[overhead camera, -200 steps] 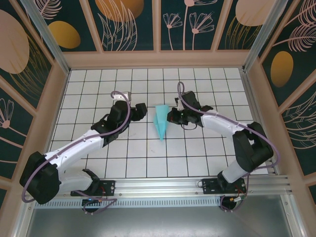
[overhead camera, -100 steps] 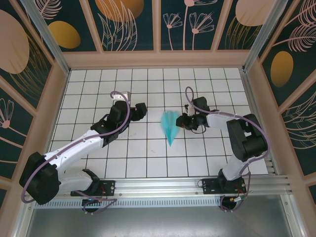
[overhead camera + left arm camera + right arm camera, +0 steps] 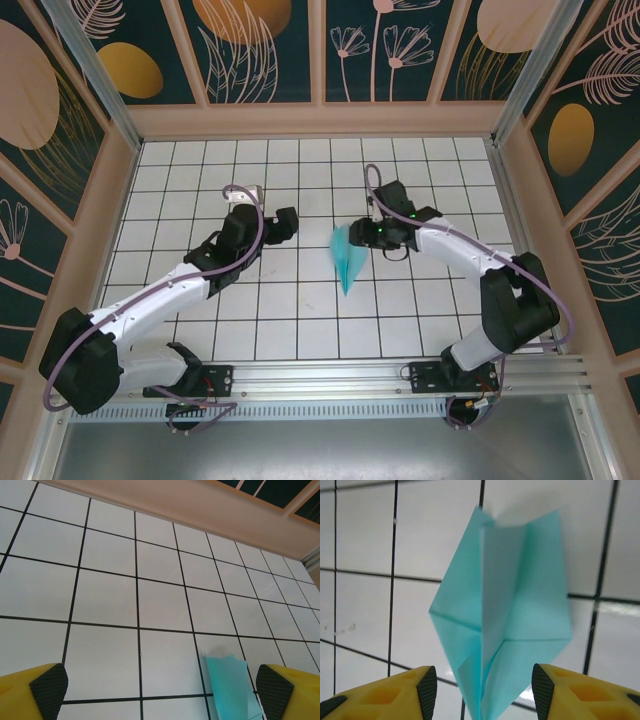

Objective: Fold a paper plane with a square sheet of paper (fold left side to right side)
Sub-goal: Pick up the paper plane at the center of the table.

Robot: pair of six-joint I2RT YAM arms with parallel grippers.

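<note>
The square sheet of paper is folded into a slim turquoise paper plane (image 3: 346, 259) near the middle of the tiled table (image 3: 300, 310), its point toward the arm bases. My right gripper (image 3: 371, 236) hovers just right of its wide end. In the right wrist view the plane (image 3: 510, 615) shows its centre crease and folded wings between the black pads (image 3: 427, 690), which stand apart and do not touch it; that gripper (image 3: 484, 690) is open. My left gripper (image 3: 286, 222) is open, a tile left of the plane. Its wrist view shows the plane's edge (image 3: 229, 685) near the right pad (image 3: 274, 692).
Wooden walls (image 3: 320, 120) with patterned panels enclose the table on three sides. The aluminium rail (image 3: 330, 375) with both arm bases runs along the near edge. White tiles lie bare around the plane.
My right gripper has opened and let go of the plane, which shifted about half a tile to the right during the last second. The left gripper's jaws opened wider; that arm stayed in place.
</note>
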